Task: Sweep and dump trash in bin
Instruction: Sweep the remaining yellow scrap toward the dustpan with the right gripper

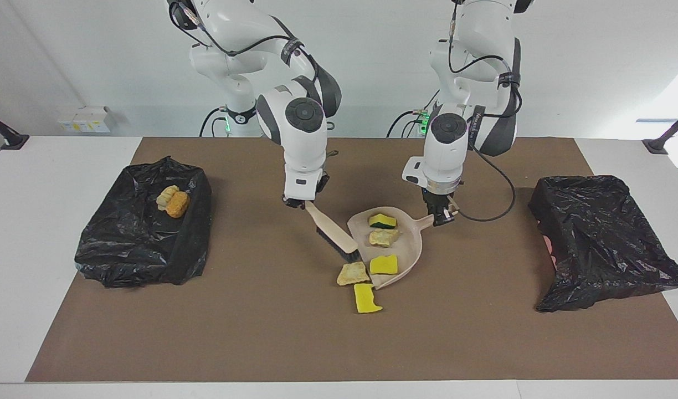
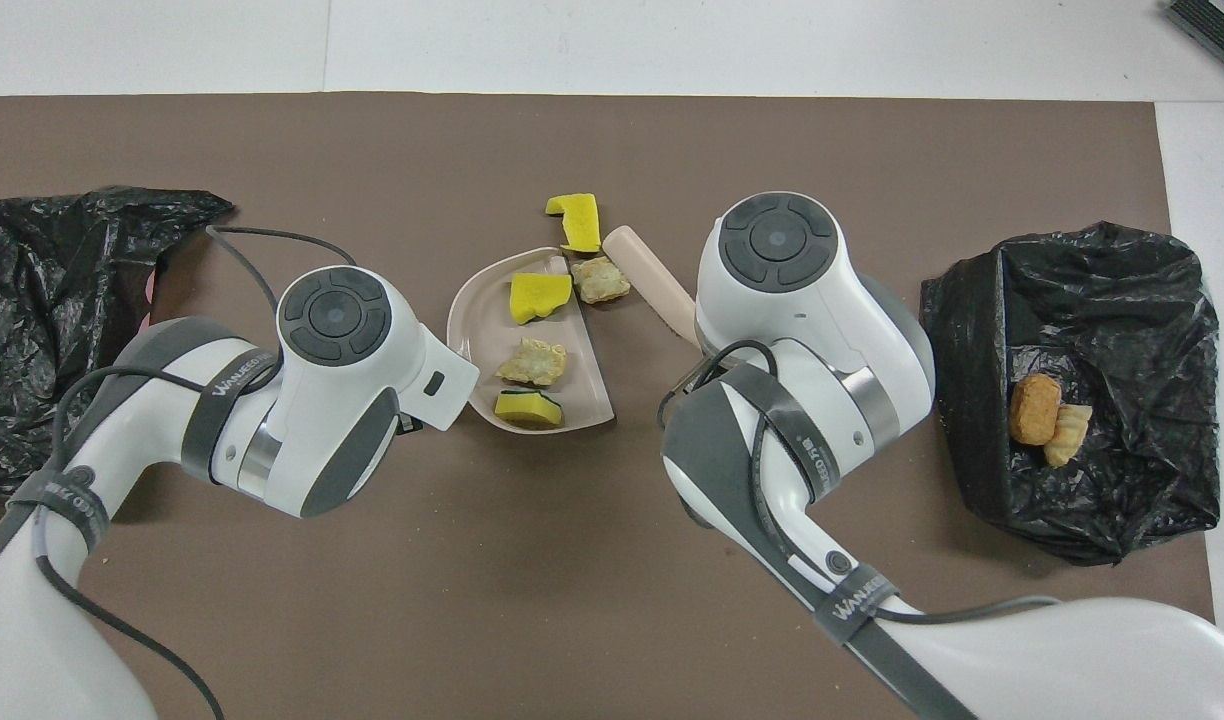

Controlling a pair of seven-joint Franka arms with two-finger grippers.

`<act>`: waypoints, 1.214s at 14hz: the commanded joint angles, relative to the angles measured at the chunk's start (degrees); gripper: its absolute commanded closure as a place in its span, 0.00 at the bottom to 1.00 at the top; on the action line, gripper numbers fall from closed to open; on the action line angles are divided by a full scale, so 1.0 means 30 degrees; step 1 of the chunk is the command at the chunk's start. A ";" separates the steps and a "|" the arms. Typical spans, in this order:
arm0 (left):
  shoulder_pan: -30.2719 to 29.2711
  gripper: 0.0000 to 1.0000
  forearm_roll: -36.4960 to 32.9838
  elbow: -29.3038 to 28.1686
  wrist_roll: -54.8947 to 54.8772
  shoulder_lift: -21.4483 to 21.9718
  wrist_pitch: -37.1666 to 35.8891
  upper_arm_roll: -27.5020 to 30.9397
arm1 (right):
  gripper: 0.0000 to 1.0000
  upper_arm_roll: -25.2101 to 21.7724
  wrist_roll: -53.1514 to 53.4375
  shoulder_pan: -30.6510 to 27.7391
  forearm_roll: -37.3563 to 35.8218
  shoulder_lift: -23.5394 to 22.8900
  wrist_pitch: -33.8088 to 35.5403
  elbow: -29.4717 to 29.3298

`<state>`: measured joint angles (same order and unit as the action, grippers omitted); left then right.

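The beige dustpan point(image 1: 410, 239) lies on the brown mat and holds three chunks of trash: a green-backed yellow one point(image 1: 383, 221), a tan one point(image 1: 383, 237) and a yellow one point(image 1: 384, 265). A tan chunk point(image 1: 352, 274) and a yellow chunk point(image 1: 366, 298) lie on the mat just outside the pan's open edge. My left gripper point(image 1: 441, 216) is shut on the dustpan's handle. My right gripper point(image 1: 300, 202) is shut on the handle of the beige brush point(image 1: 333, 230), whose dark bristles sit at the pan's open edge. In the overhead view the dustpan point(image 2: 477, 310) and brush point(image 2: 647, 275) show; both grippers are hidden under the wrists.
A bin lined with a black bag point(image 1: 145, 244) stands at the right arm's end of the table, with an orange and a tan chunk point(image 1: 173, 202) in it. Another black-bagged bin point(image 1: 599, 244) stands at the left arm's end. A cable hangs beside the left wrist.
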<state>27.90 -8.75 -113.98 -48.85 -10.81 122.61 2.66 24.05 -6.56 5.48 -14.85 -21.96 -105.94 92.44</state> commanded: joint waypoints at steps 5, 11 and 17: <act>0.2153 1.00 -0.0247 -0.0297 -0.0649 0.0553 -0.0436 0.0079 | 1.00 0.0244 -0.2292 0.0020 -0.3312 -0.4981 -0.2269 -0.4448; 0.1952 1.00 -0.0277 0.0436 -0.0503 0.0554 -0.2311 0.0254 | 1.00 0.0709 -0.4697 -0.0596 -0.2088 -0.4868 0.0550 -0.3568; 0.1395 1.00 -0.0248 -0.0091 0.3627 0.0819 -0.2755 0.0284 | 1.00 0.0888 -0.0543 -0.0100 0.2428 -0.3023 0.4259 -0.2749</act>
<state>32.90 -8.75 -112.90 -41.45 -9.77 114.62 3.65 26.36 -12.00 5.18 -10.72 -33.42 -93.49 81.56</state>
